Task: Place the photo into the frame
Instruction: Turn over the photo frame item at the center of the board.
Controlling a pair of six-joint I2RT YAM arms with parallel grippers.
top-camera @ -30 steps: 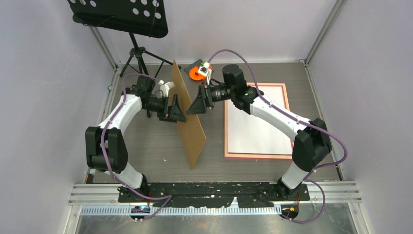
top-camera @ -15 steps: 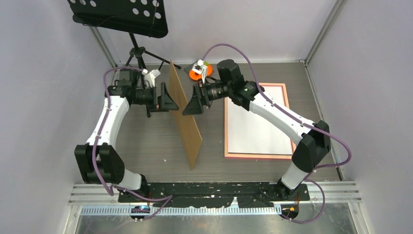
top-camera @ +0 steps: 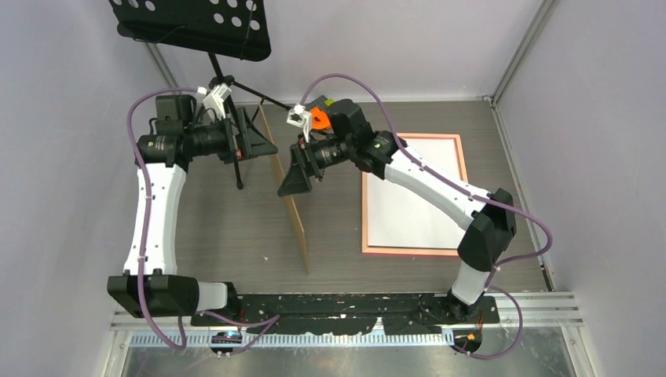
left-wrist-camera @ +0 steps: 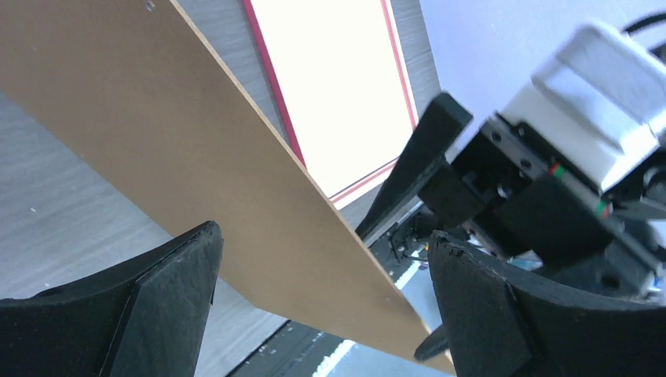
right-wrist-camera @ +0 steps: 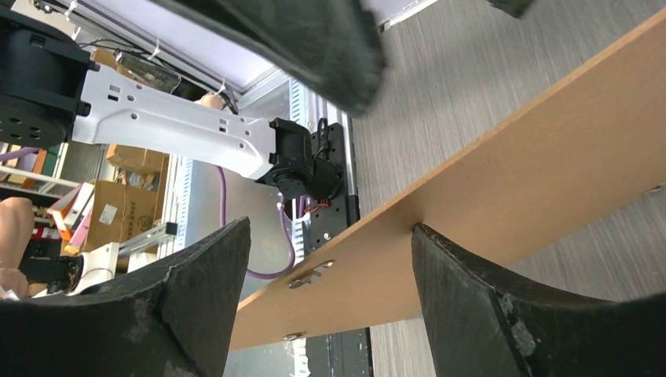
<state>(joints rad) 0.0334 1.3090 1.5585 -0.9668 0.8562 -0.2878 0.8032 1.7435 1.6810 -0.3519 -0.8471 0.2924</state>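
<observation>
- The brown backing board stands on its long edge on the tabletop, nearly upright between the two arms.
- The left hand hangs clear of it, fingers wide apart and holding nothing.
- The right hand sits just beside the board's upper edge, fingers also apart and not clamped. It looks to be propping the board.
- The frame lies flat to the right, filled by a white sheet. This may be the photo face down, but I cannot tell.

A thin brown backing board stands on its long edge on the grey wood-grain table. A small orange object shows to the right of the board's far end. A black perforated music stand on a tripod rises to the board's far left.
</observation>
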